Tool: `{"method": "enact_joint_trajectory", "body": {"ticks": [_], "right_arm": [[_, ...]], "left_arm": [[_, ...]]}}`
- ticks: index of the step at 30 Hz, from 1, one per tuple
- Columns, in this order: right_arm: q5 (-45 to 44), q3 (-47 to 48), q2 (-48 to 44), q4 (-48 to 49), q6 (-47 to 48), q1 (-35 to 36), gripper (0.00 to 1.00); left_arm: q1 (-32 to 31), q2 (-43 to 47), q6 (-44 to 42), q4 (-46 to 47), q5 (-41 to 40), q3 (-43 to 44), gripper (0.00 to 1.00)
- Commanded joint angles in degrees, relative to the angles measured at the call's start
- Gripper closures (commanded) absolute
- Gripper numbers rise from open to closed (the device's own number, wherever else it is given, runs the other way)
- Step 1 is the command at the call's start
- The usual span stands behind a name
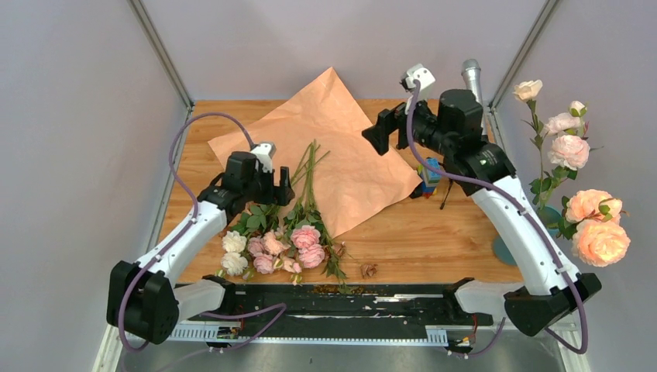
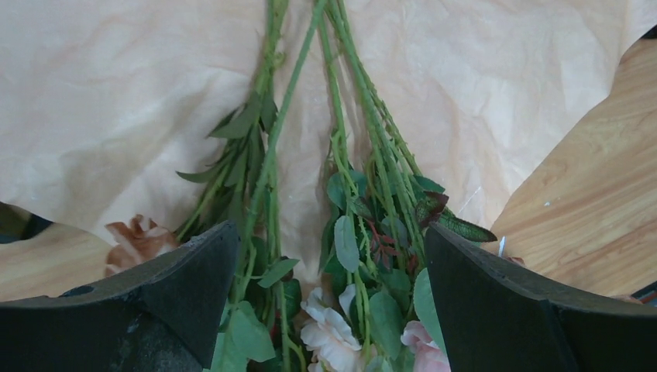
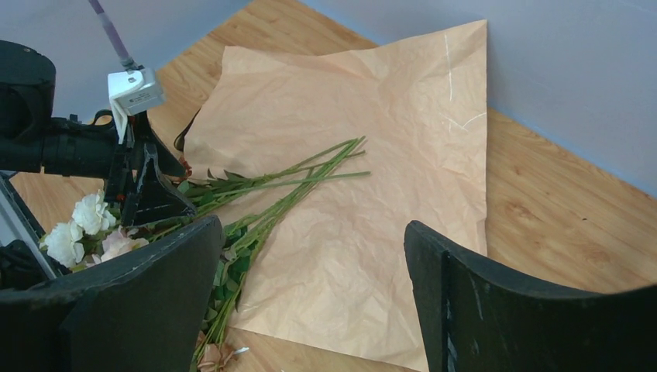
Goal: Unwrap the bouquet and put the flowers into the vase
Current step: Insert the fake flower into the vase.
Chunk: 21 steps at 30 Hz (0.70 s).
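Fingers (image 2: 178,294) of the left gripper (image 2: 329,263) stand wide, empty, over the stems of the flowers (image 1: 288,240). The blooms show lower centre in the top view only. Right wrist view: right gripper (image 3: 314,263) wide, empty, above the kraft paper (image 3: 372,155).

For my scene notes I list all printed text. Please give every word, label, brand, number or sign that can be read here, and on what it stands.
None: no text can be read in any view.
The kraft paper is plain, without print.
The white cabled box shows no legible marking.
The small colourful object at the paper's right corner is too small to tell.
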<state>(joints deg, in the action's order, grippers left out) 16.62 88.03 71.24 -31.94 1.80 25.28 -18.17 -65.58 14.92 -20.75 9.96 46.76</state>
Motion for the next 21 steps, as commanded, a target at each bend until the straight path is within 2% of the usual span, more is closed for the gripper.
{"method": "enact_joint_trajectory", "body": {"ticks": [1,6,11,16,21], "right_arm": [[-3.88,-4.69,1.98,8.62,-2.31,2.15,0.14],[-1.57,-9.83,4.58,11.71,-5.55,2.83,0.19],[-1.06,-13.44,4.8,12.52,-5.51,3.0,0.2],[-2.37,-16.57,4.58,12.82,-4.73,2.94,0.2],[-3.09,-18.13,5.84,13.12,-4.51,2.94,0.2]], "left_arm": [[-3.5,-1.34,5.26,4.88,-2.3,-2.28,0.06],[-6.23,-5.67,4.37,8.87,-7.7,-2.18,0.13],[-6.26,-14.16,0.91,8.74,-12.03,3.04,0.28],[-6.26,-21.51,1.07,7.49,-10.44,8.64,0.45],[-6.73,-22.65,5.05,10.76,-6.94,8.61,0.44]]}}
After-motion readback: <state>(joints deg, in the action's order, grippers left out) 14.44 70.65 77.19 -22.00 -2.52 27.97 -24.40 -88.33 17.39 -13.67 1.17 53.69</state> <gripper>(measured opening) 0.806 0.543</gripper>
